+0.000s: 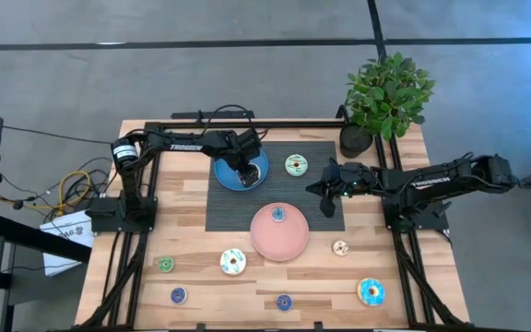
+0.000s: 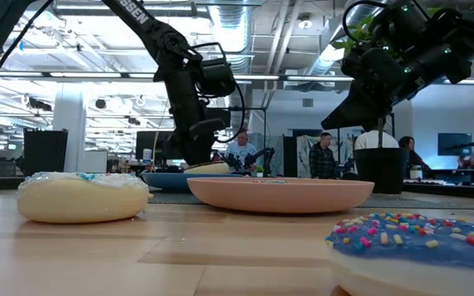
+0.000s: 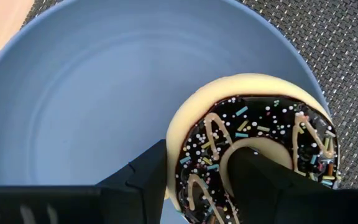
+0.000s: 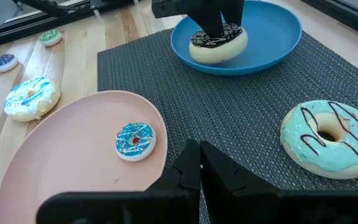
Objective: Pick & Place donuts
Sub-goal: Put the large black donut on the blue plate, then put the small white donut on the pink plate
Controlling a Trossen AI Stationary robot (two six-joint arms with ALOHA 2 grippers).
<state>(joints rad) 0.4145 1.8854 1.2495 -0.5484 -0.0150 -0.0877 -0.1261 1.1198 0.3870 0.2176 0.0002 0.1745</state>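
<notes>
Left gripper (image 3: 207,180) pinches the chocolate donut (image 3: 253,152) through its hole, lying flat, icing up, in the blue plate (image 3: 104,93).

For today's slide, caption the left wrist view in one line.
Left gripper shut on the chocolate-iced donut, one finger through its hole, over the blue plate.

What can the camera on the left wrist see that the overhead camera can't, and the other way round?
Only the left wrist view shows the dark brown donut closely: sprinkles, cream drizzle, one finger through its hole.

Only the high view shows the pink plate, the other donuts, the potted plant and the shut right gripper.

Both show the blue plate holding that donut in the left gripper.
</notes>
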